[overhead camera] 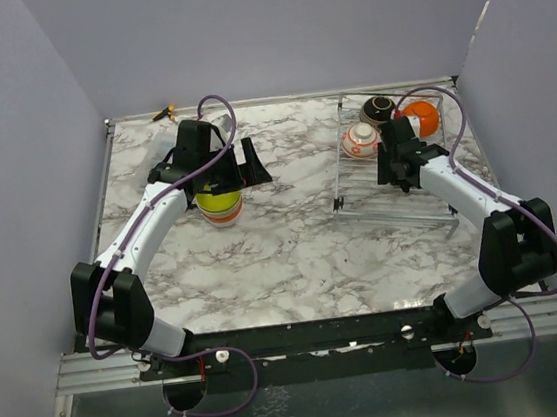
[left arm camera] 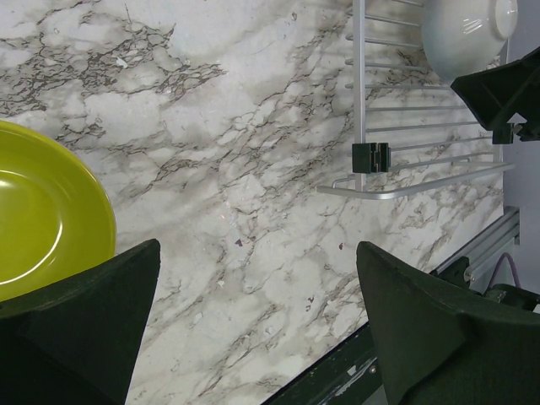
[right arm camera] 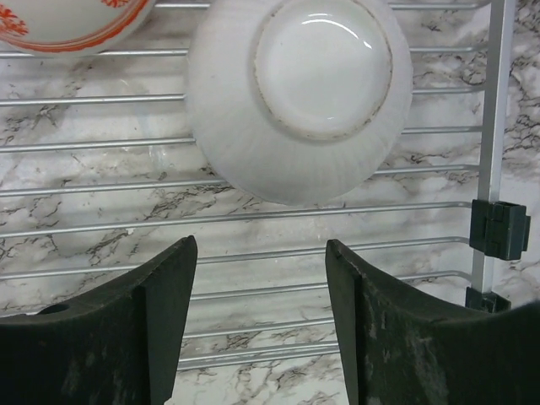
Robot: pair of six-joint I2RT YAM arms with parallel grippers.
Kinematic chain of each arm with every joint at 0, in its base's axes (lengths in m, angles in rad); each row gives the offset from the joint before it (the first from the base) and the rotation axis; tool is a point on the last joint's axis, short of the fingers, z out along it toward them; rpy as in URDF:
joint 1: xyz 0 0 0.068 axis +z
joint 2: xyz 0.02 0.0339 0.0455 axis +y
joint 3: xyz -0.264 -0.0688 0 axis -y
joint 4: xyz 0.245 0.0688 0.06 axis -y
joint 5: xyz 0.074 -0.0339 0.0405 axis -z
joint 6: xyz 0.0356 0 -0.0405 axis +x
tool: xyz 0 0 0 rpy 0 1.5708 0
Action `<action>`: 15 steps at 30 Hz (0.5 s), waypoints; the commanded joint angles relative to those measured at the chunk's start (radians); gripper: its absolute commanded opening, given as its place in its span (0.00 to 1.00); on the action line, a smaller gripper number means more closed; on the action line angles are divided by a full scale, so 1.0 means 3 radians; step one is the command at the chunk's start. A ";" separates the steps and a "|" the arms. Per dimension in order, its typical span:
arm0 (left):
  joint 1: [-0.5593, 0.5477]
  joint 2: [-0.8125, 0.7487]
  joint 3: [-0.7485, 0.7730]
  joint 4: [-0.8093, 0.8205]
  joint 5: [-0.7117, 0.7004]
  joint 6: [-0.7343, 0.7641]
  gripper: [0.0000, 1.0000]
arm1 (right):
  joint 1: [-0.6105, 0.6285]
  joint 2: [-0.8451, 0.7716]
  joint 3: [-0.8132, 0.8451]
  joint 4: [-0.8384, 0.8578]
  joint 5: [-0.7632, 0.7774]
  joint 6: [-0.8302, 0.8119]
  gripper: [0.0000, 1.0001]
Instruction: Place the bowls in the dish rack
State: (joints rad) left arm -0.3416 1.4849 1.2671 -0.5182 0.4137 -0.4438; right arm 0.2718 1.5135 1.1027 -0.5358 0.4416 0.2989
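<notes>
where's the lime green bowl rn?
The lime green bowl is on the left half of the table, right by the open left gripper and well left of the dish rack. The left wrist view shows it at the left edge.

Bench (left arm camera: 253,126): you have a marble-patterned top, smooth, with a low sheen.
Dish rack (right arm camera: 253,221): thin silver metal bars in a satin finish; your wrist view shows a black plastic clip (right arm camera: 498,229) on its side rail.
White bowl (right arm camera: 295,101): glazed and glossy, fine ribbing on the outer wall, a rougher ring at the foot.
Lime green bowl (left arm camera: 42,211): smooth and glossy inside; ceramic or plastic, you can't tell from here.
Right tool (right arm camera: 260,270): matt dark fingers, lightly scuffed and dusty.
Left tool (left arm camera: 257,270): matt dark, faintly grainy.
</notes>
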 commanded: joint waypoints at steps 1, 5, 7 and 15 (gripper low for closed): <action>-0.0002 -0.0025 -0.0055 -0.0039 -0.0041 0.0031 0.99 | -0.0175 -0.0005 -0.0093 0.0193 -0.0192 0.0213 0.65; -0.0002 -0.0041 -0.0071 -0.0042 -0.0064 0.0037 0.99 | -0.0400 0.0059 -0.0110 0.0324 -0.0362 0.0144 0.63; 0.0000 -0.0038 -0.0074 -0.0042 -0.0065 0.0038 0.99 | -0.0509 0.0128 -0.0049 0.0359 -0.0431 0.0033 0.62; -0.0002 -0.0005 -0.0067 -0.0059 -0.0054 0.0055 0.98 | -0.0722 0.0543 0.0339 0.0495 -0.0706 -0.0348 0.57</action>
State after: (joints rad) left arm -0.3416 1.4849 1.2526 -0.5205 0.4133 -0.4435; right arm 0.0666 1.6226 1.1461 -0.4305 0.2848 0.2554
